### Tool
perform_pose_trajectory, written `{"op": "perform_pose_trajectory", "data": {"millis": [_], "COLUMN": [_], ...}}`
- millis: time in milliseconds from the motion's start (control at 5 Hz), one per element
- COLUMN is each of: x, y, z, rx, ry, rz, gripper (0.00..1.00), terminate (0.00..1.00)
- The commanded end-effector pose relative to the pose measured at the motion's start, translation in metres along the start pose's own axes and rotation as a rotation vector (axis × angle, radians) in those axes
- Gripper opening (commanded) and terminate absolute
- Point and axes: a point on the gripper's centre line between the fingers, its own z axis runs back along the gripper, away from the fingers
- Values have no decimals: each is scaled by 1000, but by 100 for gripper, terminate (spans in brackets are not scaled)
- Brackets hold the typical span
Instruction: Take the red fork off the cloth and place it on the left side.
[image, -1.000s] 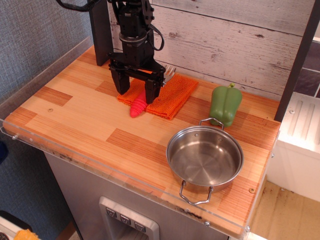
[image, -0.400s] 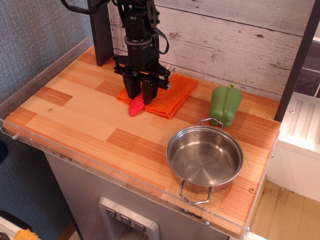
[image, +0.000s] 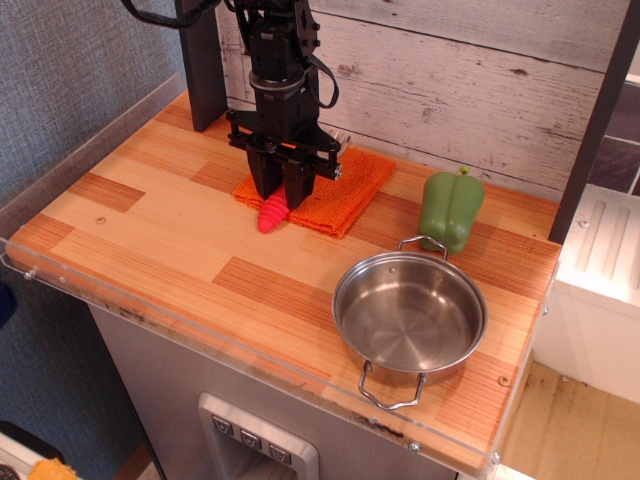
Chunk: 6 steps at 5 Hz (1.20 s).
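The orange cloth (image: 345, 190) lies flat at the back middle of the wooden countertop. The red fork (image: 271, 213) lies on its front left edge, its ribbed red-pink handle end sticking out over the wood; its tines partly show behind the gripper. My black gripper (image: 281, 192) stands upright over the cloth with its fingers closed around the fork's handle. The left side of the countertop (image: 130, 215) is striped light and reddish-brown wood with a clear plastic rim.
A green bell pepper (image: 451, 208) stands to the right of the cloth. A steel pot (image: 410, 318) with two handles sits at the front right. A dark post (image: 203, 60) and a white plank wall stand behind the gripper.
The gripper moved slightly right onto the fork, and its fingers closed from wide open onto the handle. In the last half second nothing visibly moved.
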Motion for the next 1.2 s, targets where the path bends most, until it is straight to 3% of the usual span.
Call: {"op": "perform_pose_trajectory", "data": {"millis": [0, 200, 400, 600, 800, 1000], "x": [4, -9, -31, -58, -76, -73], "y": [10, 36, 79, 125, 147, 144], "z": [62, 77, 66, 48, 36, 23], "rx": [3, -5, -40, -58, -77, -83], "ry": [-177, -200, -135, -47, -13, -4], "rz": [19, 90, 189, 208, 188, 103], "gripper": [0, 0, 0, 0, 0, 0], "terminate": [0, 0, 0, 0, 0, 0]}}
